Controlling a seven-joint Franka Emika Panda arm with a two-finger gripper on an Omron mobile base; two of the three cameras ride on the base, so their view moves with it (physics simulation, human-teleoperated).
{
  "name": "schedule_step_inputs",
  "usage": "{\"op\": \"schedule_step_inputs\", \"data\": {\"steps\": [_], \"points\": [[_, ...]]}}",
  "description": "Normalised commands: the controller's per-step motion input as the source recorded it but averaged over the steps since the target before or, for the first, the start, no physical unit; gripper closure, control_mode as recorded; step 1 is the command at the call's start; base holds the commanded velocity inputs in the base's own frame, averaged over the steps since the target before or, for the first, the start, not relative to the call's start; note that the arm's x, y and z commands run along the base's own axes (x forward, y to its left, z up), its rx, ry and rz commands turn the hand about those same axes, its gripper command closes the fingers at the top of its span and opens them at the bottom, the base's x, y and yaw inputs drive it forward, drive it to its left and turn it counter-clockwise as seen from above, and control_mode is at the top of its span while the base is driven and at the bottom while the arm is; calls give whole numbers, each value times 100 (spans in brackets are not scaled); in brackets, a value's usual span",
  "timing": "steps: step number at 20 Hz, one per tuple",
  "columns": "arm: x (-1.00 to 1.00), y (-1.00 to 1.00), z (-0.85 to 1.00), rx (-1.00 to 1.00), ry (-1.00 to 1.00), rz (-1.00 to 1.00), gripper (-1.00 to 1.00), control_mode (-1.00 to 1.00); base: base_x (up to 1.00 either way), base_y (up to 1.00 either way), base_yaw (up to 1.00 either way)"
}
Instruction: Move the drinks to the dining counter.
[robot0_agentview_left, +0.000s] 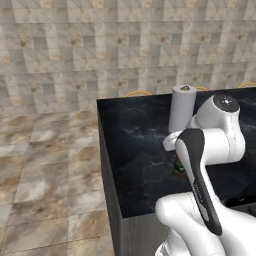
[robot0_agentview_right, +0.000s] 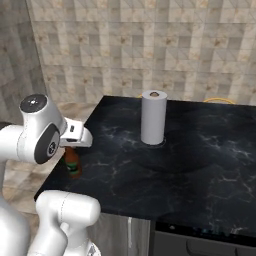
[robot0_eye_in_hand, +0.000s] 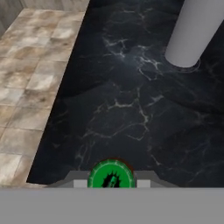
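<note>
One drink, a brown bottle (robot0_agentview_right: 73, 164) with an orange-brown neck, is held just above the front left corner of the dining counter (robot0_agentview_right: 200, 150), a black white-veined marble top. In the hand view its green cap (robot0_eye_in_hand: 111, 176) sits right between the fingertips. My gripper (robot0_agentview_right: 73, 148) comes down over the bottle's top and looks shut on it, the jaws touching both sides of the cap. From the left base view only a sliver of the bottle (robot0_agentview_left: 178, 169) shows behind my arm. No second bottle is in view.
A tall white paper-towel roll (robot0_agentview_right: 153, 117) stands upright further back on the counter, well behind the bottle. The counter's left edge (robot0_agentview_left: 107, 165) drops to a tiled floor (robot0_agentview_left: 45, 165). Yellow curved seat backs (robot0_agentview_left: 138, 93) peek over the far edge.
</note>
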Motion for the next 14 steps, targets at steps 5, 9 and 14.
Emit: {"op": "schedule_step_inputs", "data": {"steps": [5,9,14], "points": [[4,0,-19,0,0,0,100,-100,0,0,0],[10,0,-18,0,0,0,100,-100,0,0,0],[13,0,-22,0,0,0,100,-100,0,0,0]]}}
